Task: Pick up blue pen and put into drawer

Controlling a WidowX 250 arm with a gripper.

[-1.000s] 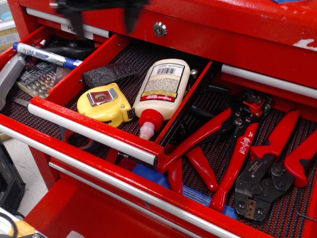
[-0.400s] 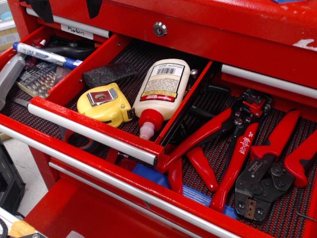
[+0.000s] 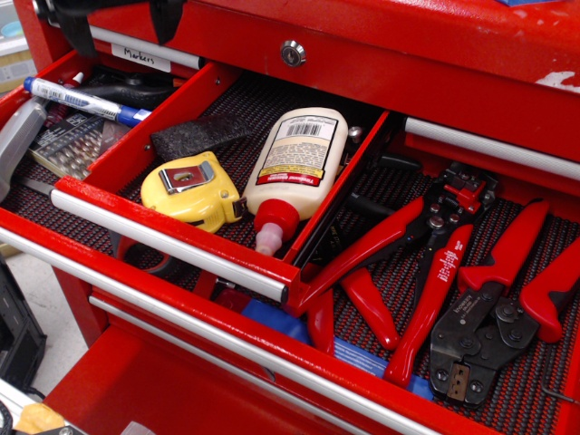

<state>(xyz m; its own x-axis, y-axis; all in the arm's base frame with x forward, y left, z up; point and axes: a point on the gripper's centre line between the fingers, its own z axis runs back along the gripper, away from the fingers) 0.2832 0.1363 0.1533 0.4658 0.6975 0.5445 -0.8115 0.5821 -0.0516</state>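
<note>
Claw (image 3: 113, 20) hangs at the top-left edge of the only view, two dark fingers poking down in front of the red tool chest (image 3: 435, 54) — fingers apart w/ nothing between them, so it reads as open and empty. It sits above the left compartment, not touching anything there.

Blue pen (image 3: 86, 100) lies in the left drawer (image 3: 27, 217), slanted, blue cap toward the red divider, blue tail toward the far-left corner. It rests on top of other clutter — a metal-mesh item (image 3: 71, 145) just beside it, a black-handled tool behind. By the look of it the pen is already in a drawer, but the job is not done yet, and the empty claw above is still on its way to pick it up.

Middle tray (image 3: 181, 237) holds a yellow tape measure (image 3: 188, 188), a white glue bottle (image 3: 299, 163) lying nozzle-forward and a black block (image 3: 198, 134) at the back, all on ribbed liner.

Right section — red-handled pliers and crimpers (image 3: 453, 290) laid flat, the pliers' handles toward the camera, the crimpers' away from it. A flat blue strip (image 3: 362, 358) shows in the lower drawer, apart from the pen.
</note>
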